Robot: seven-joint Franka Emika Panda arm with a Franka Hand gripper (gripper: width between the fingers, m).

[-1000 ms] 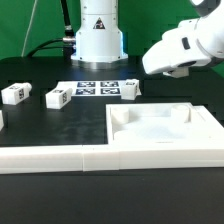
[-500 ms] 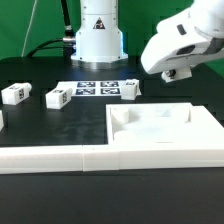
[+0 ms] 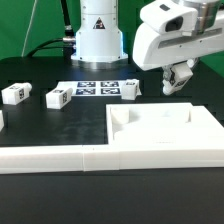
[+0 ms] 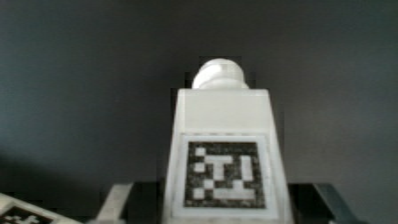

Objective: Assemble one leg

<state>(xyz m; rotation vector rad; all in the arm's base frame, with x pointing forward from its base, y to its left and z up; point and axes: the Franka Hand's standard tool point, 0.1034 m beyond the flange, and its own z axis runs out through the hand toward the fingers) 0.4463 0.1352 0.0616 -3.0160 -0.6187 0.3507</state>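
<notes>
My gripper hangs at the exterior view's upper right, above the black table behind the large white panel. It is shut on a leg, a white post with a black-and-white tag on its face and a rounded peg at its far end. The fingers sit on both sides of the post's near end. In the exterior view the held leg is partly hidden by the fingers. Two loose legs lie on the table at the exterior view's left.
The marker board lies in the middle at the back, with another small white post at its right end. The robot base stands behind it. A white part shows at the left edge.
My arm has moved a little at the same height and turned, bringing the gripper and the held leg into view behind the panel. The loose legs have not moved.
</notes>
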